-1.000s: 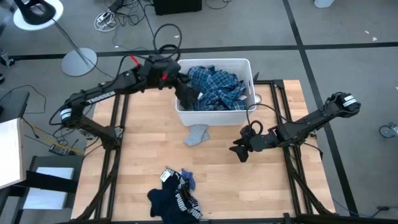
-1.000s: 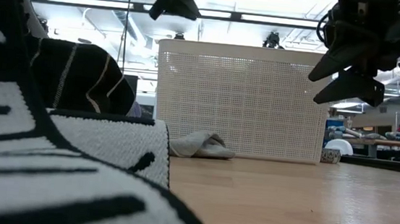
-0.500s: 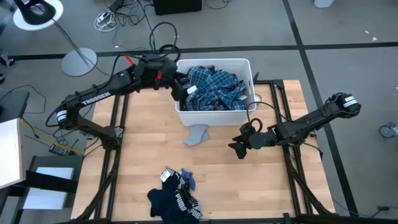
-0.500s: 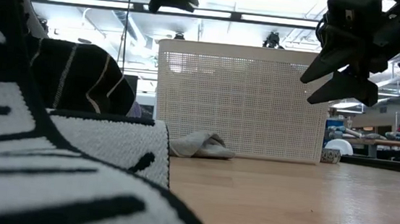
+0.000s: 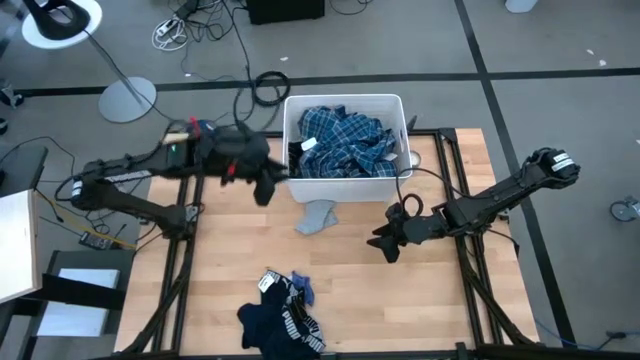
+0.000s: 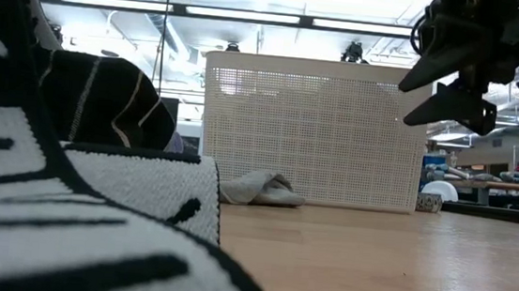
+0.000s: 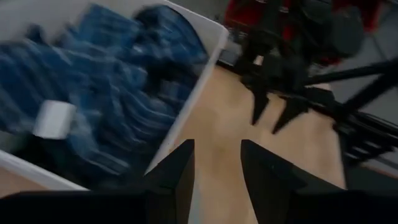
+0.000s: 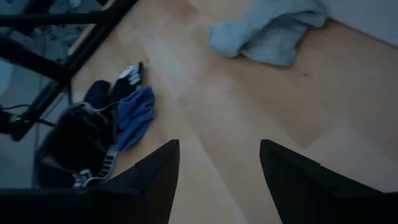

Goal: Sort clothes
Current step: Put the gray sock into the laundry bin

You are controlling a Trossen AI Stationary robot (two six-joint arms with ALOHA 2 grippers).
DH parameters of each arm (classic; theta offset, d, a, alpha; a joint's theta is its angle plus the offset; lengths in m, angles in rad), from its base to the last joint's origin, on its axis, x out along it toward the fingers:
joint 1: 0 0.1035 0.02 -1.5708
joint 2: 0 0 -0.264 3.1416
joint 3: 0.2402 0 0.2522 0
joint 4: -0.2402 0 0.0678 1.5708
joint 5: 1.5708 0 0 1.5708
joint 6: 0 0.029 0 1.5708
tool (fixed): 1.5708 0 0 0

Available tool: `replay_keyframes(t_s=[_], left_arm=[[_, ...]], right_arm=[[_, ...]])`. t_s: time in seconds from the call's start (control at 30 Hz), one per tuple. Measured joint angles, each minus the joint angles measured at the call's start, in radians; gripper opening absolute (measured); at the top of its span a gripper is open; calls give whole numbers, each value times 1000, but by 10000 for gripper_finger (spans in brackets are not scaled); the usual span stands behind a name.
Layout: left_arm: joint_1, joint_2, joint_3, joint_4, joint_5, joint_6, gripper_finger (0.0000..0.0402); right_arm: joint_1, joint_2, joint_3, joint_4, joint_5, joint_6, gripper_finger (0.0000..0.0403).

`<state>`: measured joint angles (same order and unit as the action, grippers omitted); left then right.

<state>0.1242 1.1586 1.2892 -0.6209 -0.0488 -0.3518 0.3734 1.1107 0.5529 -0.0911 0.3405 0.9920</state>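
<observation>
A blue-and-white plaid shirt (image 5: 345, 140) lies in the white bin (image 5: 345, 190) at the table's far side. A grey sock (image 5: 318, 215) lies on the table just in front of the bin. A navy pile with white stripes (image 5: 285, 318) lies at the near edge, with a blue piece (image 8: 134, 112) on it. My left gripper (image 5: 265, 187) is open and empty, above the table just left of the bin. My right gripper (image 5: 385, 243) is open and empty, above the table to the right of the sock.
The bin's mesh wall (image 6: 312, 131) stands across the far middle of the table. The striped navy pile (image 6: 57, 194) fills the near left of the low view. Bare wood (image 5: 400, 300) lies between the sock, the pile and the right edge.
My left gripper has come away from the bin's left part, going toward the table's left and near edges, and now hangs outside the bin. The dark piece with the white tag in the bin has shifted left; the other clothes have kept still.
</observation>
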Motion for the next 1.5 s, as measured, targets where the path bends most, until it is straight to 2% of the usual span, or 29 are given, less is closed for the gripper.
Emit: replay_keyframes(t_s=[0.13, 0.33, 0.53, 0.73, 1.07, 1.33, 1.5], left_arm=[[-115, -51, -170, 148, -56, -103, 132], [-225, -81, -366, 320, -96, -214, 131], [-277, -81, -456, 326, -103, -276, 131], [-291, -111, -502, 346, -124, -228, 131], [-290, -293, -618, 302, -137, -145, 130], [-289, -468, -656, 142, -148, -83, 130], [-288, -552, -656, 52, -168, -48, 130]], right_arm=[[29, 0, 0, 36, -5, -15, 224], [78, 0, 0, 102, -4, -193, 221], [84, 35, 0, 213, -3, -334, 211], [78, 214, 63, 300, 0, -411, 199], [9, 533, 272, 300, 3, -446, 195], [-57, 657, 402, 299, 18, -446, 195], [-81, 688, 435, 298, 57, -436, 195]])
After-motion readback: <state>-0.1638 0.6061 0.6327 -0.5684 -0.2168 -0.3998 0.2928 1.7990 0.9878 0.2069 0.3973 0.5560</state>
